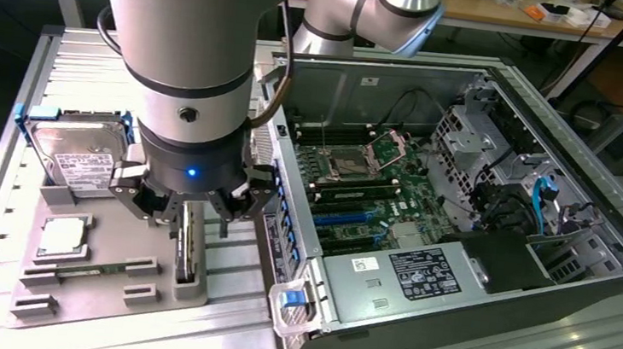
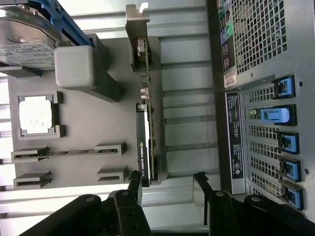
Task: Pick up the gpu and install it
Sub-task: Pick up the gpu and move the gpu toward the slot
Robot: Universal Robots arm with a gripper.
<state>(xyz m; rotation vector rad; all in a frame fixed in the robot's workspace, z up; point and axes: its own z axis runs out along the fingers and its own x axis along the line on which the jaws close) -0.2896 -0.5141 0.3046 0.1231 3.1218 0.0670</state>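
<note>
Under the spread black hand (image 1: pixel 196 208), the thin dark gpu card (image 1: pixel 187 257) stands on edge, running twelve to six o'clock.

A robotics lab or electronics workshop: 1 robot arm (image 1: pixel 188 34) hangs over a slatted aluminium table (image 1: pixel 83 58) where an open PC case (image 1: pixel 344 79) shows its motherboard (image 1: pixel 373 189), beside a grey tray (image 1: pixel 96 278) holding a hard drive (image 1: pixel 82 161), a CPU (image 1: pixel 63 236) and the gpu (image 1: pixel 189 257); cluttered wooden benches (image 1: pixel 498 21) stand behind.
</note>
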